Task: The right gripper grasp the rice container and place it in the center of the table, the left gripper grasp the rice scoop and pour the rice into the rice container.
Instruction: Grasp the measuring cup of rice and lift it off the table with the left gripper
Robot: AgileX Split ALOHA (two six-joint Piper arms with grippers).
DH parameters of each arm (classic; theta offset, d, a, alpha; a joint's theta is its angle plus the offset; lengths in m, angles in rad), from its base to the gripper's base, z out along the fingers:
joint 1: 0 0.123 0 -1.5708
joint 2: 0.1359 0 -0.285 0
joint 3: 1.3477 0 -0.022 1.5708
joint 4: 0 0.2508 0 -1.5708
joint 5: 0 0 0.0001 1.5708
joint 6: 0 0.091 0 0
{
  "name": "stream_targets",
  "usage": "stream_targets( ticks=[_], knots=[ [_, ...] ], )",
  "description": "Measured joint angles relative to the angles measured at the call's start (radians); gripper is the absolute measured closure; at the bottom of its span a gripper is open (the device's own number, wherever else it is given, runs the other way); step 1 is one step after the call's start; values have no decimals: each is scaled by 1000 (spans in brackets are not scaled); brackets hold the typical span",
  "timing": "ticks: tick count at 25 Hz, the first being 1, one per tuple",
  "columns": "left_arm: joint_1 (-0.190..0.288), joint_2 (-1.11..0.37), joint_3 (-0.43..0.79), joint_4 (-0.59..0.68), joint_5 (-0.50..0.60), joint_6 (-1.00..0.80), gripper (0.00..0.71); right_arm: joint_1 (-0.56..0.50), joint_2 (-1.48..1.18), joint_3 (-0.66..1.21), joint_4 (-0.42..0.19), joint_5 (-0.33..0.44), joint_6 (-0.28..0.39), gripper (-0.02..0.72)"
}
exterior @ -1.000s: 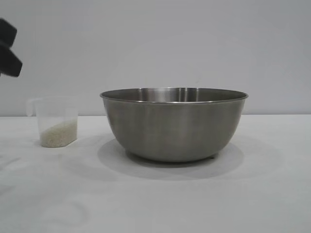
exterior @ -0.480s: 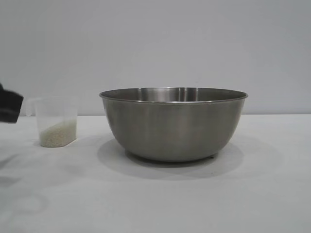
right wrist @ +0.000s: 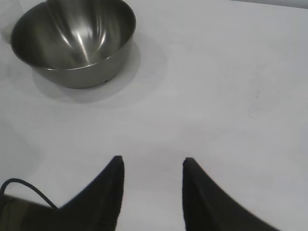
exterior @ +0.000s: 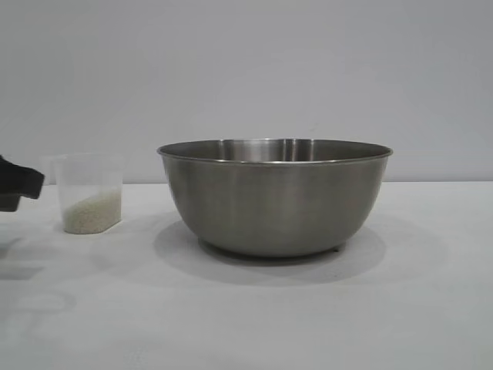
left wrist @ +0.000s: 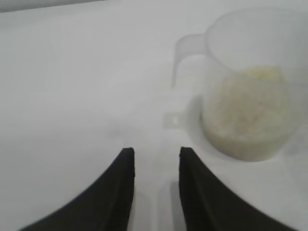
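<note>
The rice container (exterior: 275, 196), a large steel bowl, stands in the middle of the white table (exterior: 254, 324); it also shows in the right wrist view (right wrist: 73, 41), empty inside. The rice scoop (exterior: 89, 193), a frosted plastic cup with rice (exterior: 92, 212) in its bottom, stands upright to the bowl's left. My left gripper (exterior: 21, 185) is low at the left edge, just beside the scoop's handle. In the left wrist view it (left wrist: 155, 153) is open and empty, with the scoop (left wrist: 250, 91) and its tab handle (left wrist: 185, 48) close ahead. My right gripper (right wrist: 152, 161) is open, empty, far from the bowl.
A plain grey wall (exterior: 254, 69) stands behind the table. White tabletop surrounds the bowl and lies in front of it.
My left gripper has come down from high at the left edge to table level and moved right, toward the scoop's handle. The bowl and scoop have not moved.
</note>
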Motion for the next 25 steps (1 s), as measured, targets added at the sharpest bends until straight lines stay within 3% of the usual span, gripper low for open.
stream_targets(
  ticks=[6, 14, 25],
  knots=[
    [6, 50, -37, -2, -2, 11, 471, 0, 0, 0, 0, 0, 0, 402],
    [96, 80, -112, 108, -2, 11, 471, 0, 0, 0, 0, 0, 0, 402],
    [105, 111, -206, 173, -4, 11, 471, 0, 0, 0, 0, 0, 0, 402]
  ],
)
